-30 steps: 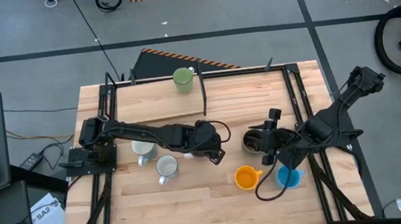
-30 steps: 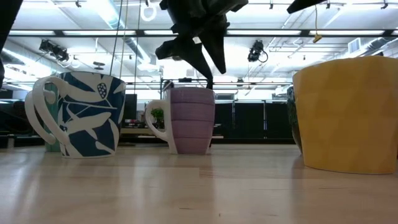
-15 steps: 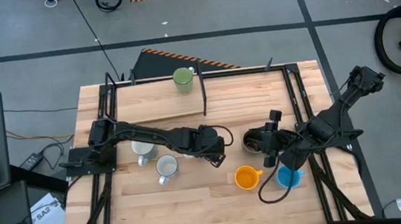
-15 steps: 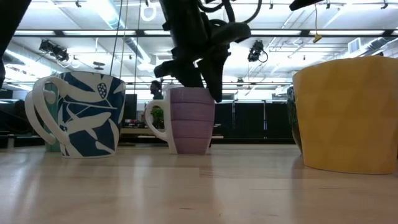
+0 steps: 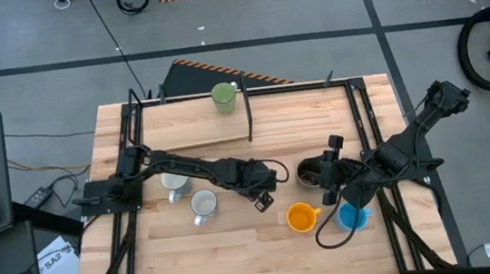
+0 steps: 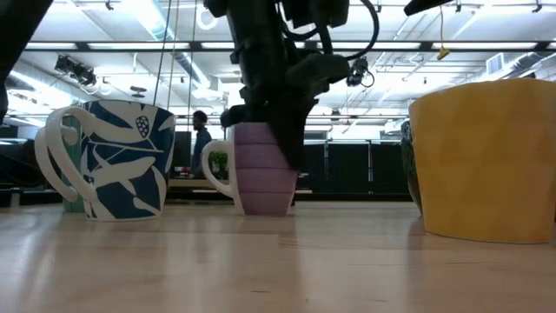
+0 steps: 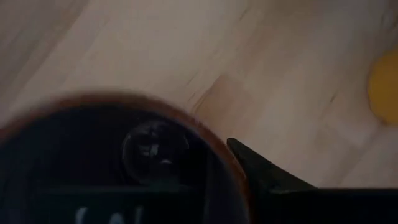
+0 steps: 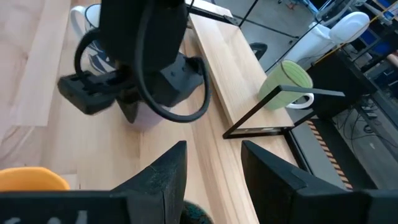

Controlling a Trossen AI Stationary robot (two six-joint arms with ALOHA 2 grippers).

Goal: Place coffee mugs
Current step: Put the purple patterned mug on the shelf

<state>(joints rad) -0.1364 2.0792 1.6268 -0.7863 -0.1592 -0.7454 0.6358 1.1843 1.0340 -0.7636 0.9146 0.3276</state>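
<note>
Now, bench (image 5: pixel 238 247): wood, mugs spread over it.
L claw (image 6: pixel 280 130): mid-bench, pinching lilac mug (image 6: pixel 265 174) at rim; mug upright.
R claw (image 8: pixel 211 149): spread, just over dark brown mug (image 5: pixel 306 174).
Orange mug (image 5: pixel 300 216): near blue mug (image 5: pixel 354 217), front right.
Green mug (image 5: pixel 222 95): far edge.

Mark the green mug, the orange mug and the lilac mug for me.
green mug (image 5: pixel 222 95), high view, on its open top.
orange mug (image 5: pixel 300 216), high view, inside its mouth.
lilac mug (image 6: pixel 261 183), low view, on its ribbed side wall.
</note>
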